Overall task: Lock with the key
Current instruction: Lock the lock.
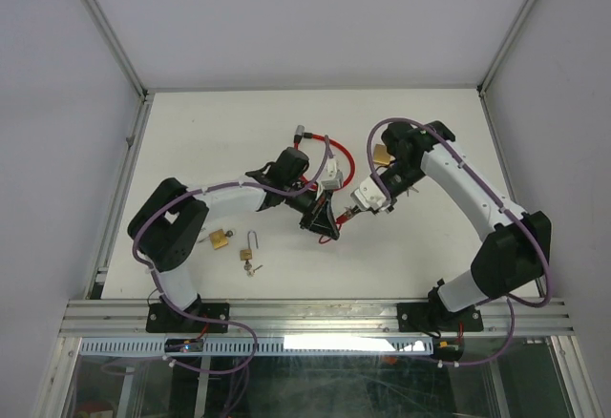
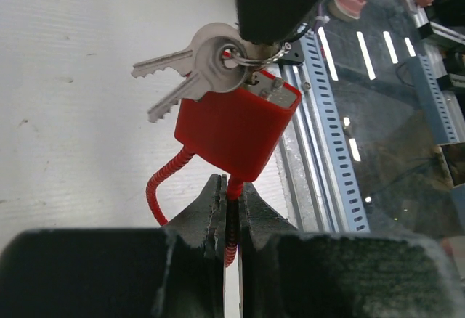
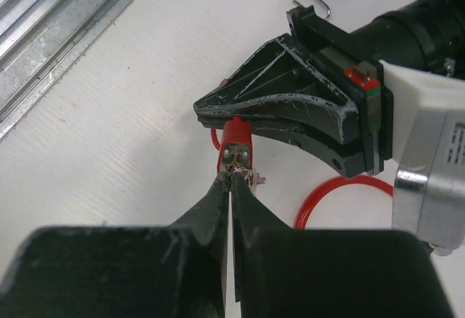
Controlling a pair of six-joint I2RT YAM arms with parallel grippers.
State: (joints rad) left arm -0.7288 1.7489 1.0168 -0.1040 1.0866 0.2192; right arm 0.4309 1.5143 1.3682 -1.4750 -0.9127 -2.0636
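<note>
2 claws shut: left claw (image 2: pixel 231 187) pinches padlock (image 2: pixel 232 133) cable (image 2: pixel 171 167), right claw (image 3: pixel 231 176) grips keys (image 2: pixel 211 67).

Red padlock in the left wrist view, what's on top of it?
Two silver keys on a ring lie against the red padlock's upper end, just under the shut right gripper. It covers what it pinches, so whether a key sits in the lock cannot be seen.

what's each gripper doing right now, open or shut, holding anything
left gripper: shut on the red cable of the red padlock
right gripper: shut on the key at that padlock
</note>
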